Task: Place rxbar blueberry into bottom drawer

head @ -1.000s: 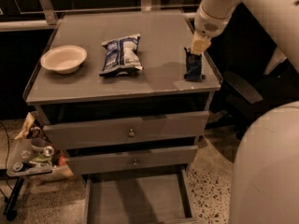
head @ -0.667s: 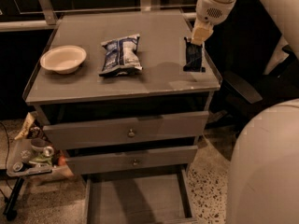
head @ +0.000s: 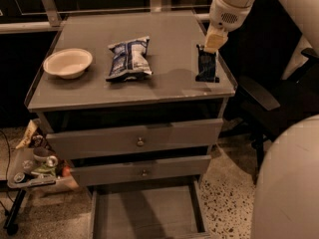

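The rxbar blueberry (head: 207,66), a small dark blue bar, hangs upright over the right edge of the grey cabinet top (head: 164,91). My gripper (head: 214,43) comes down from the upper right and is shut on the bar's top end, holding it just above the surface. The bottom drawer (head: 144,213) is pulled open at the foot of the cabinet, a wide shallow grey tray, well below and to the left of the bar. Nothing shows inside it.
A blue-and-white chip bag (head: 128,59) lies mid-top and a pale bowl (head: 68,62) at the left. Two upper drawers with round knobs (head: 140,142) are closed. A dark office chair (head: 259,93) stands right, a small cluttered cart (head: 30,169) left.
My gripper has risen and moved slightly away from the cabinet front with the bar in it; the bar has come up off the cabinet top.
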Motion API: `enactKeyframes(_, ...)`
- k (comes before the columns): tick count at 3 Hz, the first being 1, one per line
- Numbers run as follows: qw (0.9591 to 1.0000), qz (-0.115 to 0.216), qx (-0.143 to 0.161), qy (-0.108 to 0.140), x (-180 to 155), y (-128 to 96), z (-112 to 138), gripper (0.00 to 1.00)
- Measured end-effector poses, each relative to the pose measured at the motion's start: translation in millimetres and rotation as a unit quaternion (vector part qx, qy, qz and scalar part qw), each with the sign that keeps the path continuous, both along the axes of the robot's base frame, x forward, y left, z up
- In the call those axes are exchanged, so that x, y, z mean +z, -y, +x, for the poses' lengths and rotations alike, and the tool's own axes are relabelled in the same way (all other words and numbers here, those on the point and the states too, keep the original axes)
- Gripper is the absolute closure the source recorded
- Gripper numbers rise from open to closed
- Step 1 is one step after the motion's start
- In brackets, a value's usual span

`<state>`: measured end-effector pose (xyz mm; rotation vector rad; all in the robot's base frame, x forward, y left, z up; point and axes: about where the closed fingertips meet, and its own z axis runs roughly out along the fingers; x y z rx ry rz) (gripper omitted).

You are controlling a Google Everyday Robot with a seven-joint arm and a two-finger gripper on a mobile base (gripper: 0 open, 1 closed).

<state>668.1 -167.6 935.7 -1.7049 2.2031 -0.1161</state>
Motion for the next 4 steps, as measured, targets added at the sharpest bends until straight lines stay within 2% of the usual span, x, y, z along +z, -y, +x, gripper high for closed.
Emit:
enactKeyframes(1,0.9998,0.013,-0.013,-0.007,-5.4,2.3,-33.5,1.00)
enactKeyframes(2,0.9988,0.038,-0.023,-0.023,-21.9,-0.8,-81.1,1.00)
enactKeyframes(3,0.9982,0.029,-0.021,-0.048,-45.3,0.7,-92.7,1.00)
enactKeyframes(4,0.9982,0.029,-0.021,-0.047,-44.9,0.6,-92.4,1.00)
